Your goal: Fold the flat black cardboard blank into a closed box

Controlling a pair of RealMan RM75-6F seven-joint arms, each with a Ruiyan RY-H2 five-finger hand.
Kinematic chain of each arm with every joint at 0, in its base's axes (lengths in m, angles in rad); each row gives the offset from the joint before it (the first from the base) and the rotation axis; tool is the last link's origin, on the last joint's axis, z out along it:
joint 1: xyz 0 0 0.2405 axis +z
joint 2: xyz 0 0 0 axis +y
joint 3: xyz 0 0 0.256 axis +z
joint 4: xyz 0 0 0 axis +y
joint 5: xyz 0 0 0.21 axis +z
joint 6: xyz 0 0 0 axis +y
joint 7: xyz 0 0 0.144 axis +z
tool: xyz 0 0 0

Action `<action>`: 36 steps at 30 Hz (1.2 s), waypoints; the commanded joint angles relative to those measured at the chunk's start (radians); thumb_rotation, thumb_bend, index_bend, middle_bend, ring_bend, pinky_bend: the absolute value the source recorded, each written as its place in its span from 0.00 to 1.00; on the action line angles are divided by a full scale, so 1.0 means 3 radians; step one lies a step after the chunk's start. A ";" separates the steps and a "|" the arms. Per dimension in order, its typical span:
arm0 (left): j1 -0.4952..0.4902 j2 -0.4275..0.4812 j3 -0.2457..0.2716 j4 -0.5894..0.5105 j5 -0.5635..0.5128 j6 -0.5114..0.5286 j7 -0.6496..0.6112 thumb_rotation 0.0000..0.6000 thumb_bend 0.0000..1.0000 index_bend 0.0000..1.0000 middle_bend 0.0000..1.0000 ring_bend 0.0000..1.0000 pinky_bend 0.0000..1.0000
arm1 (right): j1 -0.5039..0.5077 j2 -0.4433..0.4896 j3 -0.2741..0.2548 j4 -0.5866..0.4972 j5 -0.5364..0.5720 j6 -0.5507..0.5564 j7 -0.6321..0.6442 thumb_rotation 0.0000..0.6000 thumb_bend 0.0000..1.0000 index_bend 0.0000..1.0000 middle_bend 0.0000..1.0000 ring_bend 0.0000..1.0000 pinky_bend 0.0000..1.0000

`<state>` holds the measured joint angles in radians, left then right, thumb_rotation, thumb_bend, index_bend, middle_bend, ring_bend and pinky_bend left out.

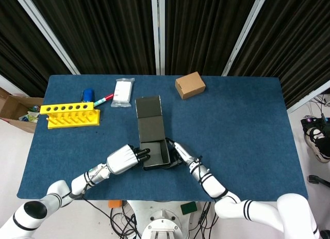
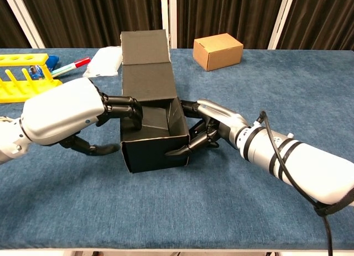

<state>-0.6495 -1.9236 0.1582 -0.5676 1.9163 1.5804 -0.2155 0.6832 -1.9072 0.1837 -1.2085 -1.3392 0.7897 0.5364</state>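
Note:
The black cardboard box [image 2: 155, 148] [image 1: 156, 154] sits near the table's front edge, its top open and its long lid flap [image 2: 146, 65] [image 1: 150, 117] lying back behind it. My left hand [image 2: 77, 118] [image 1: 124, 159] grips the box's left wall, fingertips curled over the rim into the inside. On the other side my right hand [image 2: 207, 131] [image 1: 181, 152] presses its fingers against the right wall, one fingertip on the front corner. The box's inside shows bare.
A brown cardboard box [image 2: 217, 51] [image 1: 190, 84] stands at the back. Further left lie a white packet [image 1: 124, 91], a red marker [image 1: 103, 99], a blue object [image 1: 88, 94] and a yellow rack [image 1: 70, 114]. The blue cloth covers the table [image 2: 287, 90].

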 commanded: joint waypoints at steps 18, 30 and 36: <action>-0.0138 0.0243 0.0072 -0.0420 -0.0028 -0.0434 0.0494 1.00 0.14 0.64 0.55 0.73 0.96 | -0.0003 0.0030 -0.0039 -0.0068 -0.0049 0.0056 0.0046 1.00 0.23 0.44 0.34 0.79 1.00; -0.0113 0.0164 0.0041 -0.0263 -0.0016 -0.0219 0.0421 1.00 0.14 0.60 0.57 0.75 0.96 | -0.0011 0.0041 -0.0040 -0.0127 -0.0075 0.0128 0.0052 1.00 0.23 0.44 0.34 0.79 1.00; -0.0043 0.0189 -0.0032 -0.0357 -0.0128 -0.0166 0.0372 1.00 0.09 0.29 0.32 0.70 0.96 | -0.0008 0.0043 0.0039 -0.0139 -0.0004 0.0163 0.0026 1.00 0.23 0.43 0.33 0.79 0.99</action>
<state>-0.6671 -1.8697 0.1536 -0.6688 1.8836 1.5260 -0.1005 0.6798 -1.8946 0.1926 -1.2502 -1.3433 0.8388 0.5462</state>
